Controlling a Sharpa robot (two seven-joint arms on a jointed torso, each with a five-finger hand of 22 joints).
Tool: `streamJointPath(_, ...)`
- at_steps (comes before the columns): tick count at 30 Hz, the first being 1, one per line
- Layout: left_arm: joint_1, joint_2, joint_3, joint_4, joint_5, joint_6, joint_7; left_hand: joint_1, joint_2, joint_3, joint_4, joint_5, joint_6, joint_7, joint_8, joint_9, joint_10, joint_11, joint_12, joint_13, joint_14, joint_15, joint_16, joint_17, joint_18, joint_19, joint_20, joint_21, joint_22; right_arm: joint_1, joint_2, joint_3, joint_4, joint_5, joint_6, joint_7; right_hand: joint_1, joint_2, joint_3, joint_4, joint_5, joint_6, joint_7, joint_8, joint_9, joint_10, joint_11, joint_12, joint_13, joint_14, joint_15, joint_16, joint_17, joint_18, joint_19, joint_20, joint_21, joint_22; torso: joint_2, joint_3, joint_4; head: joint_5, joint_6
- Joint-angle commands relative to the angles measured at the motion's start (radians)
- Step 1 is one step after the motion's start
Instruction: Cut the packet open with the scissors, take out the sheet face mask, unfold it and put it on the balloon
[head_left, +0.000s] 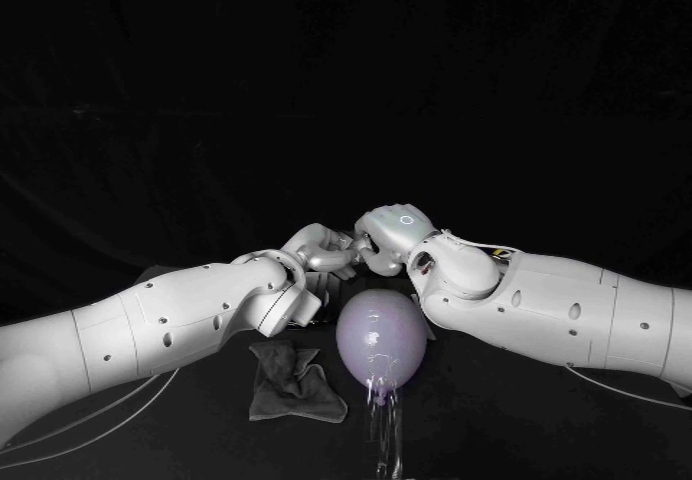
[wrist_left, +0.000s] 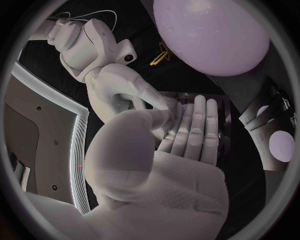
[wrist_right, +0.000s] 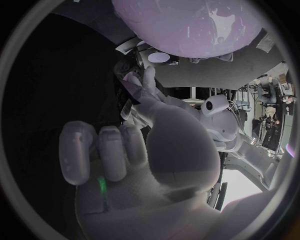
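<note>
1. Balloon (head_left: 382, 338): lavender. You had it at the middle of the table, toward the near edge, with a clear stem (head_left: 384, 440) on its near side. It lay apart from all fingers.
2. Left hand (head_left: 325, 250): just beyond the balloon's far end, fingers (wrist_left: 190, 130) straight and side by side. You could not tell whether they held anything.
3. Right hand (head_left: 389, 235): against the left hand, some fingers (wrist_right: 100, 150) curled in. Grasp could not be told.
4. Dark crumpled cloth (head_left: 296, 382): on the table, just beside the balloon.
</note>
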Motion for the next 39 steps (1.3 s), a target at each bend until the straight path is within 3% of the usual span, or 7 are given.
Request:
streamJointPath(1,0.003,0.0,0.003,0.019,-0.056,0.034,0.05,0.01,0.001,-0.006,-0.001,-0.003,0.008,-0.002,0.001,0.002,-0.013,-0.004,-0.004,-0.001,0.004,-0.001,-0.004,-0.002,0.019,-0.007,-0.001,0.007,0.001,-0.001,-0.005,-0.001,-0.004,-0.012,0.027,-0.01,0.009,-0.002,0.001,-0.006,-0.006,0.0,-0.002,-0.005,-0.002,0.064,-0.006,0.004,0.213,0.104,-0.005,0.004,0.263,-0.005,0.03,-0.006,0.005,0.22,0.0,-0.0003,-0.0001,-0.001,-0.001)
streamJointPath(21,0.002,-0.025,0.002,0.061,-0.085,0.056,0.083,0.015,0.005,-0.013,-0.001,-0.004,0.007,-0.01,-0.001,0.001,-0.031,0.0,-0.004,-0.001,-0.001,0.003,-0.01,-0.008,0.021,-0.004,-0.002,0.018,0.006,0.0,-0.017,-0.001,0.002,0.001,0.016,0.014,-0.001,0.002,-0.008,0.003,-0.006,0.013,-0.003,-0.003,-0.005,0.07,-0.007,0.013,0.22,0.104,-0.006,0.004,0.263,-0.006,0.032,-0.008,0.01,0.222,0.0,0.0002,0.0007,-0.006,-0.002)
streamJointPath(28,0.002,-0.031,0.002,0.073,-0.096,0.055,0.097,0.016,0.005,-0.015,-0.001,-0.005,0.007,-0.015,-0.001,0.001,-0.035,0.003,-0.004,-0.001,-0.001,0.004,-0.011,-0.009,0.021,-0.004,-0.002,0.021,0.007,0.0,-0.019,-0.001,0.003,0.009,0.011,0.026,-0.011,0.075,-0.007,0.042,-0.006,0.12,-0.013,0.054,0.016,0.08,-0.014,0.028,0.232,0.104,-0.012,0.004,0.263,-0.007,0.034,-0.011,0.015,0.223,0.001,0.0002,0.0004,-0.006,-0.003)
streamJointPath(33,0.002,-0.035,0.002,0.084,-0.099,0.054,0.104,0.016,0.005,-0.017,0.0,-0.006,0.008,-0.018,-0.001,0.001,-0.036,0.004,-0.003,0.0,-0.001,0.005,-0.011,-0.01,0.021,-0.004,-0.003,0.022,0.008,0.0,-0.019,-0.001,0.004,0.008,0.003,0.027,-0.01,0.08,-0.029,0.043,-0.006,0.153,-0.031,0.085,0.036,0.083,-0.029,0.033,0.236,0.104,-0.024,0.004,0.263,-0.008,0.038,-0.018,0.022,0.225,0.001,0.0,0.0005,-0.007,-0.005)
streamJointPath(34,0.002,-0.036,0.002,0.086,-0.099,0.053,0.105,0.017,0.006,-0.017,0.0,-0.006,0.008,-0.02,-0.001,0.001,-0.036,0.004,-0.003,0.0,-0.001,0.005,-0.011,-0.01,0.021,-0.004,-0.003,0.023,0.008,0.0,-0.019,-0.001,0.003,0.007,0.0,0.026,-0.007,0.078,-0.038,0.041,-0.006,0.168,-0.041,0.103,0.048,0.085,-0.037,0.036,0.238,0.104,-0.03,0.004,0.263,-0.01,0.042,-0.023,0.028,0.227,0.001,0.0,0.0006,-0.008,-0.005)
streamJointPath(39,0.002,-0.041,0.002,0.091,-0.1,0.05,0.11,0.017,0.006,-0.019,-0.001,-0.007,0.009,-0.022,-0.001,0.001,-0.036,0.004,-0.003,0.0,-0.001,0.005,-0.012,-0.01,0.021,-0.004,-0.003,0.024,0.008,0.0,-0.018,-0.001,0.002,-0.002,-0.01,0.02,-0.005,0.078,-0.051,0.041,-0.006,0.174,-0.055,0.131,0.074,0.089,-0.051,0.042,0.243,0.104,-0.043,0.004,0.263,-0.011,0.046,-0.034,0.035,0.229,0.0,0.0003,0.0012,-0.01,-0.009)
